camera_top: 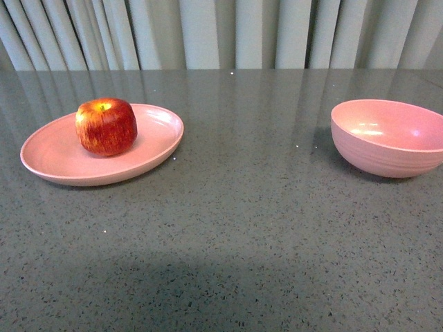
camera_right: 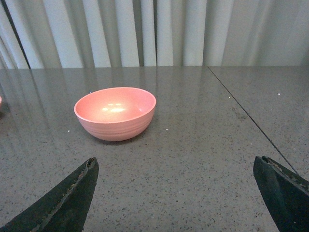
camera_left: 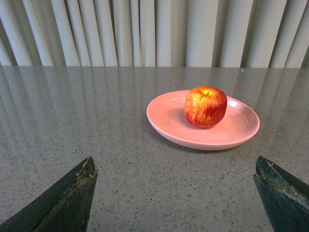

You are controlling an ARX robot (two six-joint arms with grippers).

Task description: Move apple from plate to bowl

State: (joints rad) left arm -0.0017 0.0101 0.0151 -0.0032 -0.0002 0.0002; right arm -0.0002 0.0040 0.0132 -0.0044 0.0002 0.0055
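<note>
A grey speckled tabletop (camera_top: 228, 228) (glossy, with a thin seam (camera_right: 251, 121)) runs back to pale pleated curtains (camera_top: 208, 34).

Bits cut off at the edges
The bowl (camera_top: 377, 160) runs off the front view's right side (a small slice is lost); the left gripper (camera_left: 175, 163) and right gripper (camera_right: 175, 163) show only dark finger ends.

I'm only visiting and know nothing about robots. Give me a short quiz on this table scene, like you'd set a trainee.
1. True or false: the apple already sits in the bowl.
2. In the front view, the plate lies: A) left of the bowl, B) right of the bowl, C) under the bowl.
3. Short answer: are the left arm's fingers open or shut?
Key: 1 false, it is on the plate; 2 A; 3 open, spread wide with nothing between them.
</note>
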